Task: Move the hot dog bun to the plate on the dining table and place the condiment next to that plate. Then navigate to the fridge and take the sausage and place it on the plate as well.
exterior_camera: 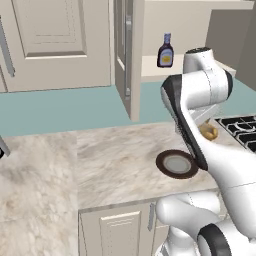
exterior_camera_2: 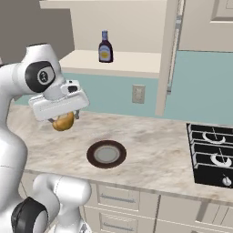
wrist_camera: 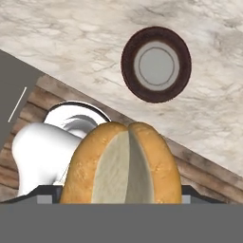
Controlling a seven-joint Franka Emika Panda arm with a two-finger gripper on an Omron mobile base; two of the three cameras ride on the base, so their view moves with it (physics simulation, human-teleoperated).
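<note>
One hot dog bun (wrist_camera: 121, 163) gripped, hanging lengthwise below gripper (exterior_camera_2: 65, 119)

hot dog bun (exterior_camera: 209, 132) at right centre of the left base view mostly hidden behind the white arm, its lower end cut by the hand view's bottom edge, gripper (exterior_camera_2: 63, 119) fingertips visible on either side of the bun, brown-rimmed plate (exterior_camera: 176, 164) partly covered by the arm, stove (exterior_camera_2: 211, 154) cut off at the right edge

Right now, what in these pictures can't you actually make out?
- Bun: right base view, white hand covers its top.
- Stove: cut off by the right edge.
- Condiment label: too small to read.
</note>
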